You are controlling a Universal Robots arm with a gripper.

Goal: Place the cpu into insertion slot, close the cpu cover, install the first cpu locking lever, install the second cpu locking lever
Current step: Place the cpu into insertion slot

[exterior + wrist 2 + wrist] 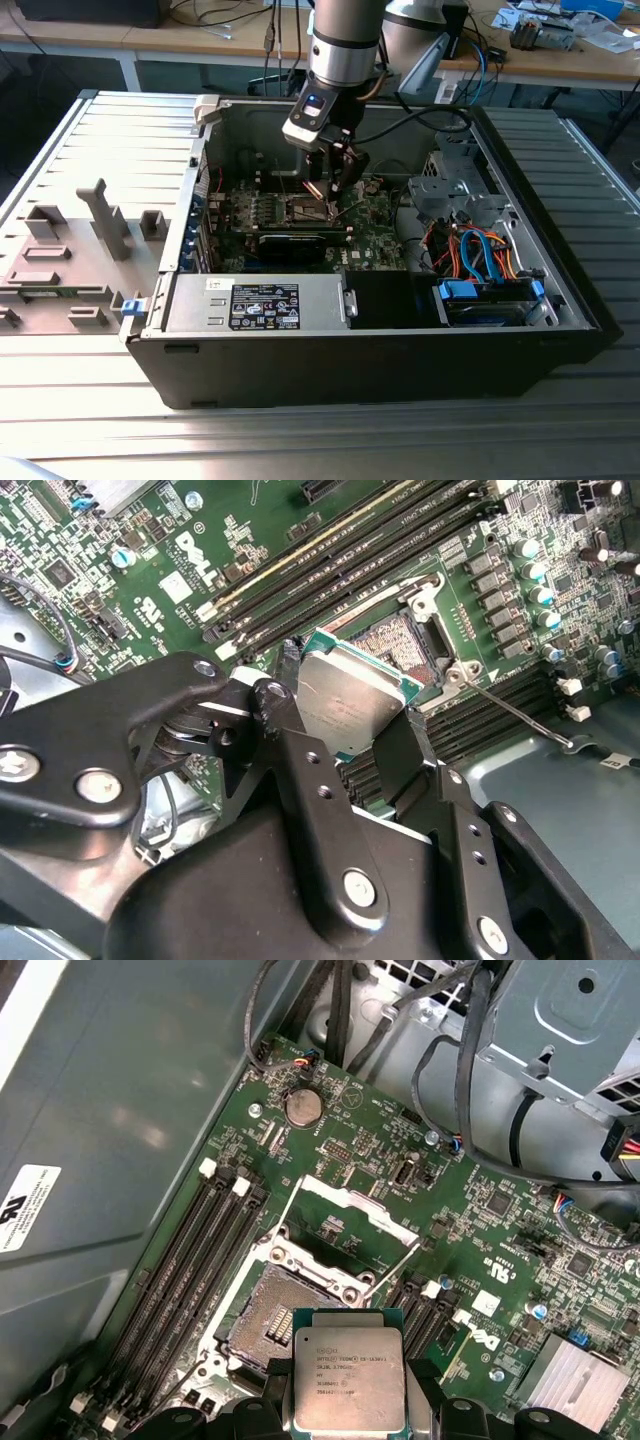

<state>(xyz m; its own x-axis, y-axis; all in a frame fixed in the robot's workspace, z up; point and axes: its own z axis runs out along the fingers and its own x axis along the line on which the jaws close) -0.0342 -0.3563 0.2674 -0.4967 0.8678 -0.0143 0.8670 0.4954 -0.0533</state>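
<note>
We find the gripper (335,188) inside the open computer case (560,300), above the green motherboard (470,1175). In both wrist views its jaws are clamped on opposite edges of the cpu (348,1378) (350,705), one black finger (400,748) against each side. The chip is held tilted over one edge of the insertion slot (270,1320) (395,645) and is not seated; the slot's dark centre lies exposed. Several lines of small print cross the chip's silver face in the first wrist view, where a white sticker (25,1205) also marks the case wall. The exterior view shows a black label (265,305) on the power supply. The cpu cover (352,1202) stands swung open, the slot lying between it and the chip. Long memory slots (185,1280) run close along the slot, and the second wrist view shows a thin locking lever (510,712) angled away from it.
</note>
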